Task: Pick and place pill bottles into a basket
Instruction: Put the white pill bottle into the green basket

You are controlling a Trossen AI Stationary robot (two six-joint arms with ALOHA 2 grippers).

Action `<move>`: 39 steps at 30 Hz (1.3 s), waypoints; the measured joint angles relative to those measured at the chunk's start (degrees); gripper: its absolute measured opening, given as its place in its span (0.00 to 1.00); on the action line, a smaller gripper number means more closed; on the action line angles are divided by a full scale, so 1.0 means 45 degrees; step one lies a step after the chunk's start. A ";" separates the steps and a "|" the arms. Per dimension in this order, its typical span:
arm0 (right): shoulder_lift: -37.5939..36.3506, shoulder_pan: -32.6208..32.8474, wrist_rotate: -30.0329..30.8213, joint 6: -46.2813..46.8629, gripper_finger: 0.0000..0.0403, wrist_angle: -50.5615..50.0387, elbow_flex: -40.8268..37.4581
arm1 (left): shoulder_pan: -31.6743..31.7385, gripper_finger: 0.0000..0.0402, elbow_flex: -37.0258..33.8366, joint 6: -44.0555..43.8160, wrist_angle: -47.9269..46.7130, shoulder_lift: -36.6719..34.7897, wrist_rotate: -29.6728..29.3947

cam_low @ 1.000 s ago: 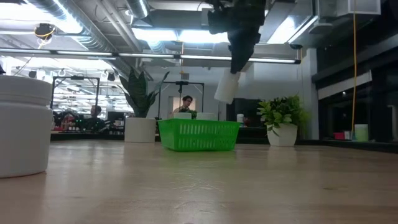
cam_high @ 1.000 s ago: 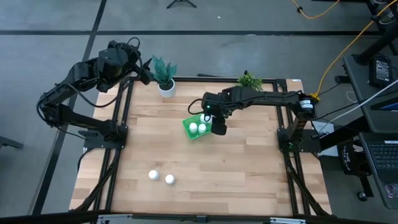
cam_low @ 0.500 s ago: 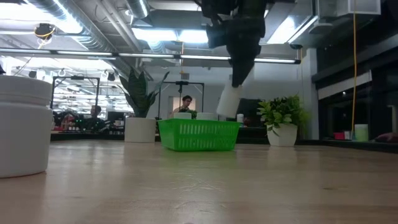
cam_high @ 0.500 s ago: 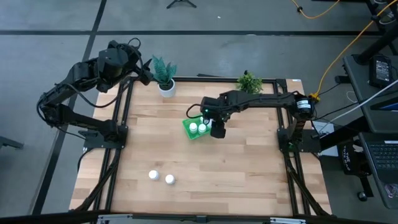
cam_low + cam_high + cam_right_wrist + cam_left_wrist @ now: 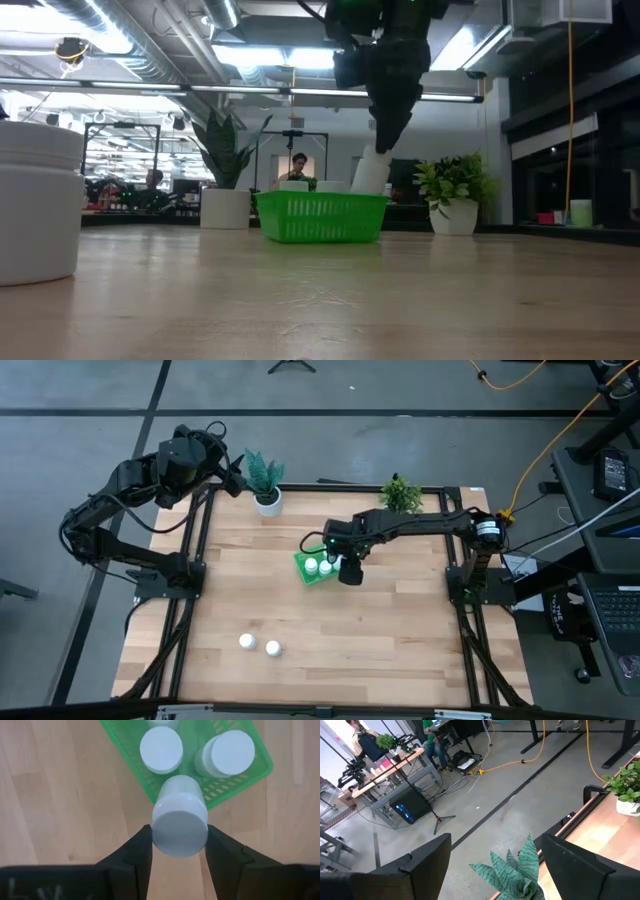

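Note:
The green basket [image 5: 316, 568] stands mid-table and holds three white pill bottles, two of them plain in the high view [image 5: 311, 566] [image 5: 325, 568]. My right gripper [image 5: 349, 569] is at the basket's right end, shut on a fourth bottle [image 5: 180, 820]. Two more bottles [image 5: 246, 643] [image 5: 272, 648] stand on the table near the front edge. One of these shows large in the low view [image 5: 38, 205]. My left gripper [image 5: 495, 865] is open and empty beyond the table's far left corner, by a potted plant [image 5: 264, 480]. My right gripper pinches the bottle's upper end [image 5: 179, 834] between its two fingers [image 5: 141, 847], which come from above, pointing down. The bottle hangs tilted below the fingers [image 5: 370, 172]. Its lower end dips behind the basket's rim [image 5: 372, 197]; whether it touches the basket I cannot tell.
A white pot with a spiky plant [image 5: 226, 190] stands at the far left, and a small leafy plant [image 5: 402, 490] at the far right edge. Bare wood lies between the basket and the two front bottles. People sit in the room beyond the table [image 5: 298, 168].
My right gripper has gone down toward the basket's right end with the bottle, staying shut. The tilted bottle now reaches the basket's rim; a second ago it hung clear above it.

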 joint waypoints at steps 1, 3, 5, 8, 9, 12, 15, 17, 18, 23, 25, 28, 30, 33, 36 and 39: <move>-0.0003 0.0000 -0.0016 -0.0010 0.37 0.0137 -0.0079 | 0.0000 0.76 0.0000 0.0000 0.0000 0.0000 0.0005; -0.0003 -0.0004 -0.0077 -0.0011 0.37 0.0184 -0.0231 | 0.0000 0.76 0.0000 0.0000 0.0000 0.0001 0.0005; -0.0003 -0.0024 -0.0095 -0.0011 0.37 0.0213 -0.0342 | 0.0000 0.76 0.0002 0.0000 0.0001 0.0002 0.0001; -0.0003 -0.0074 -0.0100 -0.0137 0.37 0.0226 -0.0476 | 0.0000 0.76 0.0000 0.0000 0.0000 0.0002 0.0002; -0.0003 -0.0106 -0.0102 -0.0171 0.37 0.0215 -0.0478 | 0.0000 0.76 0.0000 0.0000 0.0000 0.0000 0.0005; -0.0003 -0.0245 -0.0115 -0.0341 0.37 0.0303 -0.0478 | 0.0002 0.76 0.0000 -0.0012 0.0005 0.0002 0.0005; -0.0003 -0.0407 -0.0115 -0.0642 0.37 0.0305 -0.0478 | 0.0000 0.76 0.0000 -0.0099 0.0005 0.0001 0.0011; -0.0003 -0.0504 -0.0122 -0.0895 0.37 0.0296 -0.0478 | 0.0000 0.76 0.0000 -0.0107 0.0005 0.0000 0.0005; -0.0003 -0.0557 -0.0126 -0.0999 0.37 0.0289 -0.0478 | 0.0000 0.76 0.0000 -0.0107 0.0005 0.0003 0.0006; -0.0003 -0.0670 -0.0362 -0.1210 0.37 0.0199 -0.0473 | 0.0000 0.76 0.0000 -0.0201 0.0005 0.0003 0.0005; -0.0003 -0.0670 -0.0362 -0.1250 0.37 0.0194 -0.0473 | 0.0002 0.76 0.0000 -0.0219 0.0005 0.0002 0.0005; -0.0003 -0.0670 -0.0362 -0.1250 0.37 0.0166 -0.0473 | 0.0000 0.76 0.0000 -0.0229 0.0005 0.0000 0.0005; 0.0048 -0.0665 -0.0362 -0.1250 0.37 0.0160 -0.0470 | 0.0002 0.76 0.0000 -0.0233 0.0005 0.0003 0.0000; 0.0279 -0.0665 -0.0367 -0.1240 0.37 -0.0043 -0.0463 | 0.0000 0.76 0.0000 -0.0238 0.0005 0.0001 0.0000; 0.0582 -0.0665 -0.0367 -0.1250 0.37 -0.0112 -0.0463 | 0.0000 0.76 0.0000 -0.0238 0.0005 0.0001 0.0000; 0.0776 -0.0665 -0.0362 -0.1250 0.37 -0.0119 -0.0463 | 0.0000 0.76 0.0000 -0.0309 0.0006 0.0002 0.0000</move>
